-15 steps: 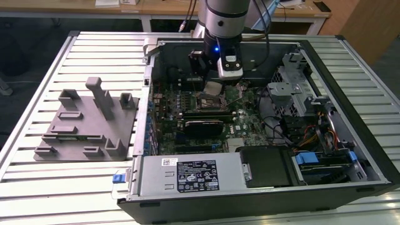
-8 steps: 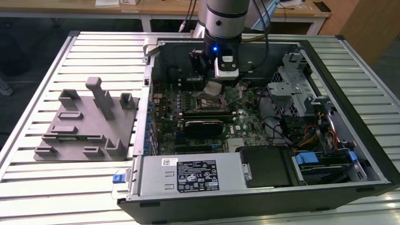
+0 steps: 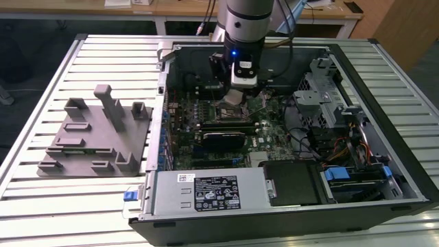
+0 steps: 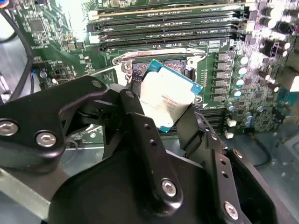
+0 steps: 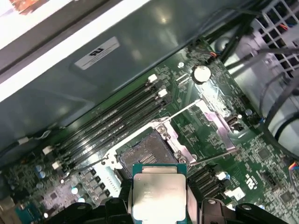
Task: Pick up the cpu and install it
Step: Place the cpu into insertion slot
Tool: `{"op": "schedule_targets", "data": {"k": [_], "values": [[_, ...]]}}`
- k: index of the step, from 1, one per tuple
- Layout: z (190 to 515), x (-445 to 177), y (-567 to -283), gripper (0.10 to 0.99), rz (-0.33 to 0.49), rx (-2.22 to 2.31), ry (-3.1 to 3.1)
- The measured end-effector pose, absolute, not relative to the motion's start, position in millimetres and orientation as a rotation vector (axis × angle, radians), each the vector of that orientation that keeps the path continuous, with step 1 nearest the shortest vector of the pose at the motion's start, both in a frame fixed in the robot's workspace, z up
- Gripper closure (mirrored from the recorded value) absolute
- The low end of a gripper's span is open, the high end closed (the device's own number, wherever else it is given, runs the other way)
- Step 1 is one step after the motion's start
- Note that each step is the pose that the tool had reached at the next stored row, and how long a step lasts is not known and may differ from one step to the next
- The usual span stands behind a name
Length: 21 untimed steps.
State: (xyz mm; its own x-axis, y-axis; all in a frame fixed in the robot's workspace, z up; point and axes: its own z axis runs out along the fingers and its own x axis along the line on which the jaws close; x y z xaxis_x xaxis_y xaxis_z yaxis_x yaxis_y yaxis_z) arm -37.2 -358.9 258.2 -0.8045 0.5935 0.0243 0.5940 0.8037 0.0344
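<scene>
Second wrist view: fingers [image 4: 142, 130] are pinching the cpu [image 4: 167, 100] over the socket [image 4: 182, 65], any crooked seating likely bending pins.

Small flat square cpu [image 4: 166, 100], shiny silver metal top with a thin green rim, is clamped by its edges in the black gripper [image 4: 163, 106]. It is tilted, just above the open motherboard socket [image 5: 145, 151]. In the exterior view it is probably the pale patch at upper centre of frame.

Power supply label [image 3: 216, 191]: dense black and white print at the near side of the case, too small to read.
Case wall sticker [image 5: 96, 53]: white, dark mark, illegible.
cpu [image 5: 159, 197] top: faint print, unreadable.
</scene>
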Motion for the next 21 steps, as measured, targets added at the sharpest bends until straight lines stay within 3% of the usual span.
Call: {"op": "schedule_targets", "data": {"k": [21], "values": [[256.8, -37.2, -358.9, 0.545, -0.066, -1.453, -2.778]]}}
